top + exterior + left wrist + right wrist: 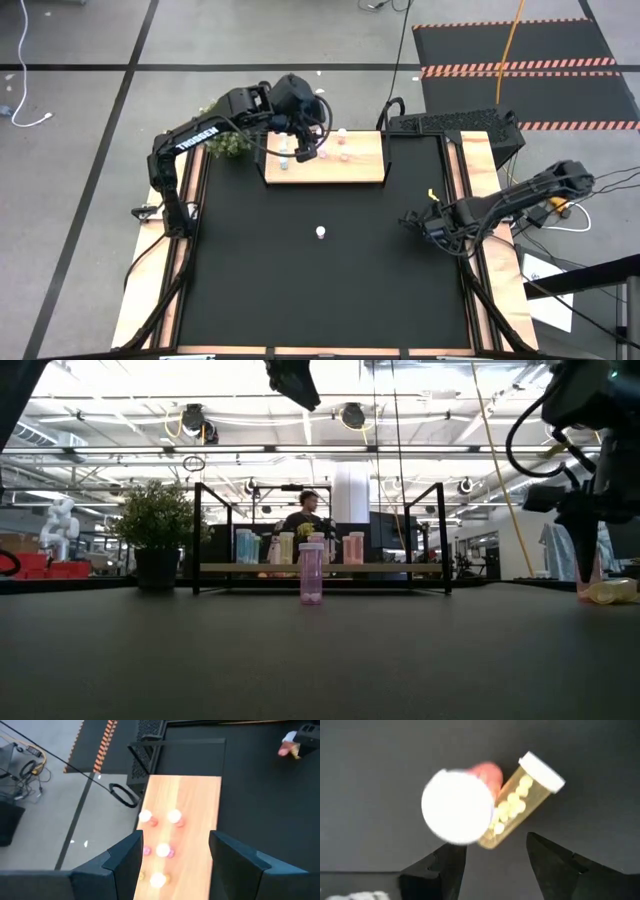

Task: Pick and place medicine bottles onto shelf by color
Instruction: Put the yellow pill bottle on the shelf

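Note:
The wooden shelf (362,166) stands at the table's far side with several white-capped bottles upright on it (174,816). My left gripper (175,855) hovers open and empty above the shelf (305,148). One pink bottle (321,232) stands alone at mid-table (311,573). My right gripper (495,857) is open at the table's right side (411,221), pointing down over an upright pink bottle (457,806) and a yellow bottle (520,802) that lies on its side against it. Its fingers stand apart from both.
A green plant (228,142) stands just left of the shelf. A black keyboard-like tray (455,122) sits beyond the table's far right corner. A person (308,512) shows in the room behind the shelf. Bare black mat (300,290) fills the near half.

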